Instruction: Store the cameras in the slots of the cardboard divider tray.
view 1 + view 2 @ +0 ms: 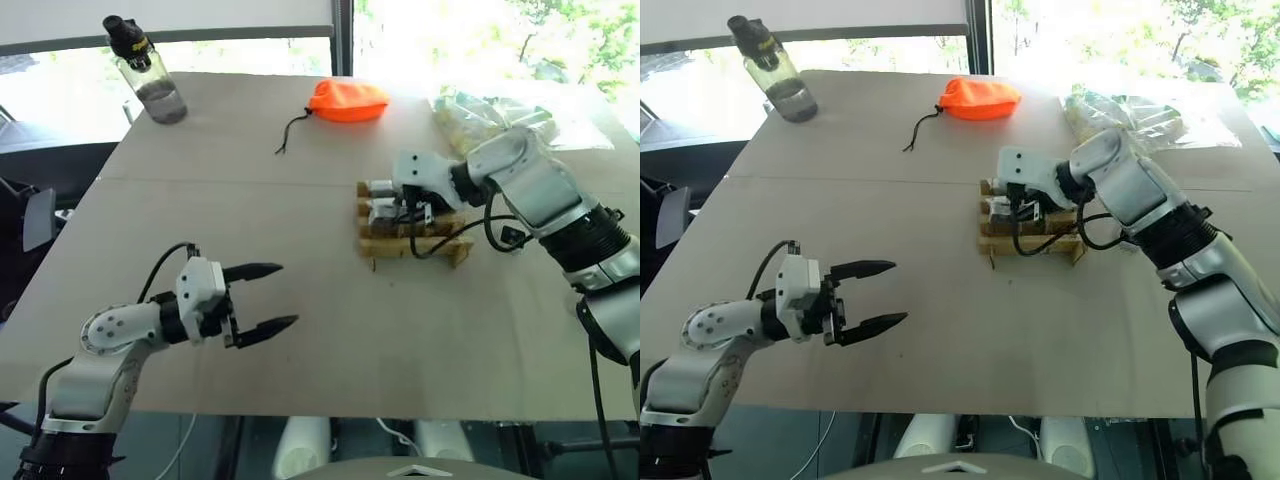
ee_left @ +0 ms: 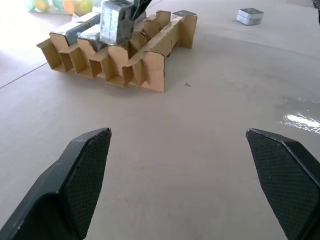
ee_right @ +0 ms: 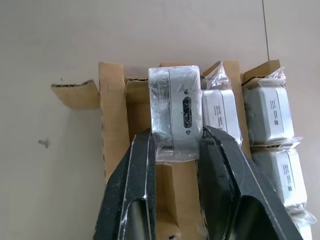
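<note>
From the head cameras, the right gripper (image 1: 405, 212) hangs over the near-left part of the cardboard tray (image 1: 455, 250) with its fingers pinched on a camera (image 3: 175, 117). The left gripper (image 1: 262, 298) floats above bare table (image 1: 330, 360), fingers spread wide and holding nothing. Beyond both grippers stand a water bottle (image 1: 150, 75), an orange pouch (image 1: 348, 100) and a crinkled plastic bag (image 1: 490, 112).

In the left wrist view, the tray (image 2: 145, 70) sits well ahead of the spread fingers (image 2: 82, 170), with the held camera (image 2: 116, 22) poised above its slots. One more camera (image 2: 250, 16) lies loose on the table past the tray.

In the right wrist view, the two fingers (image 3: 137, 185) clamp the plastic-wrapped camera by its sides, and its far end sits over a slot next to a cardboard divider (image 3: 112, 110). Wrapped cameras (image 3: 270, 115) already fill the slots just beside the right-hand finger.

The risks, as I judge them: the slippery wrap could let the camera twist in the pinch, or its edge could catch the divider and bend it or push the light tray along the table. The right-hand finger could also snag the wrap of the neighbouring camera.
</note>
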`<state>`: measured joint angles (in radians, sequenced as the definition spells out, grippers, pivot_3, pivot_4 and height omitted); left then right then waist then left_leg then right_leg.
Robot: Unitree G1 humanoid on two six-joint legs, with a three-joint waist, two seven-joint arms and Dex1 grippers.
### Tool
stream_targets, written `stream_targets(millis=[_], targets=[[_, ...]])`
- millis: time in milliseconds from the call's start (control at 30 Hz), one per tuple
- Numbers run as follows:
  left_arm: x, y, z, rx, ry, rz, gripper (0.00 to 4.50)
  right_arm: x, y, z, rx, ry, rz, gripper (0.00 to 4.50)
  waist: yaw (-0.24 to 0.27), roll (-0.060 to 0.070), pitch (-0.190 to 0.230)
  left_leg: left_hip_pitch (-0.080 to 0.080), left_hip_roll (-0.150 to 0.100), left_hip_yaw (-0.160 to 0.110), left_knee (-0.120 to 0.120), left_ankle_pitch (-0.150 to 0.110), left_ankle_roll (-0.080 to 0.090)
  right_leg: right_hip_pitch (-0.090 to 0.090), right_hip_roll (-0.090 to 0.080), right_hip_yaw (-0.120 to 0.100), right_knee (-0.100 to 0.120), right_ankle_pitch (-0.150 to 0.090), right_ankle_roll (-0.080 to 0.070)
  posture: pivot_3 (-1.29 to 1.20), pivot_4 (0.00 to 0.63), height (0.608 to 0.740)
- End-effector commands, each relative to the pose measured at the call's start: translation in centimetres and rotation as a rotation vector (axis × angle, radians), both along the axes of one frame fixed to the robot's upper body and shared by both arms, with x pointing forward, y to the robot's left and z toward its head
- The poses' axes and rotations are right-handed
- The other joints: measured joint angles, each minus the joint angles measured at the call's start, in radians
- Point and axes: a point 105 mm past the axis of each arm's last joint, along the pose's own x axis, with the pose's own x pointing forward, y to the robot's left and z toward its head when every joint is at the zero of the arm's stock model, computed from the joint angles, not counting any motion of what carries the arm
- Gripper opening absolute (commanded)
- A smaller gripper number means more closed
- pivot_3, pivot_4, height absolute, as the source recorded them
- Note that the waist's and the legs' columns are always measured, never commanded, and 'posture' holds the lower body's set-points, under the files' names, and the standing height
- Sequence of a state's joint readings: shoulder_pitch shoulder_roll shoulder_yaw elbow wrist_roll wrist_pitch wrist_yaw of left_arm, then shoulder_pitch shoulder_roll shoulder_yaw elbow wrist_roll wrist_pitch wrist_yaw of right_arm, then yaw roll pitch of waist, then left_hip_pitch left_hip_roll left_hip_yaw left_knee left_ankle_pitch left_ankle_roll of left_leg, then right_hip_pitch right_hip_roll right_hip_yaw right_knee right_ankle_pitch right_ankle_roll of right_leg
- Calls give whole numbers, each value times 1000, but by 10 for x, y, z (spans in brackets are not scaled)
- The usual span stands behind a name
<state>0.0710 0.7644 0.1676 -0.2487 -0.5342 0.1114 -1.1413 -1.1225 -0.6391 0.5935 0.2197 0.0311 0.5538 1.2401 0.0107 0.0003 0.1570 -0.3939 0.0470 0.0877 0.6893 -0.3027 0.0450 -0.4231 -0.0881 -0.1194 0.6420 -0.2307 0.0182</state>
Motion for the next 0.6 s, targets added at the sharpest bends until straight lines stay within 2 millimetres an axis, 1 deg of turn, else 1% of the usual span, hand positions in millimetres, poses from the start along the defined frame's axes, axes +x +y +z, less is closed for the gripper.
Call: stream_targets(millis=[33,167,300,433,600], targets=[[2,2,8,-6,-30,20,4500,-3,-2,4,-47,0,22,633,-1,0,0,0,0,0,0,0,0,0,0,0,0,0,0,0,150,726],[5,2,8,-14,-26,46,4500,-9,-5,0,-92,19,59,633,0,0,0,0,0,0,0,0,0,0,0,0,0,0,0,0,150,726],[8,2,9,-22,-22,66,4500,-8,-5,-3,-108,11,63,633,2,0,0,0,0,0,0,0,0,0,0,0,0,0,0,0,150,726],[16,2,13,-56,-15,115,4500,-6,-5,-5,-125,11,60,633,1,0,0,0,0,0,0,0,0,0,0,-1,0,0,0,0,150,726],[16,-4,17,-101,1,115,4500,-3,-11,-10,-168,0,49,633,2,0,0,0,-1,0,0,0,-1,0,0,-1,0,0,0,0,150,726]])
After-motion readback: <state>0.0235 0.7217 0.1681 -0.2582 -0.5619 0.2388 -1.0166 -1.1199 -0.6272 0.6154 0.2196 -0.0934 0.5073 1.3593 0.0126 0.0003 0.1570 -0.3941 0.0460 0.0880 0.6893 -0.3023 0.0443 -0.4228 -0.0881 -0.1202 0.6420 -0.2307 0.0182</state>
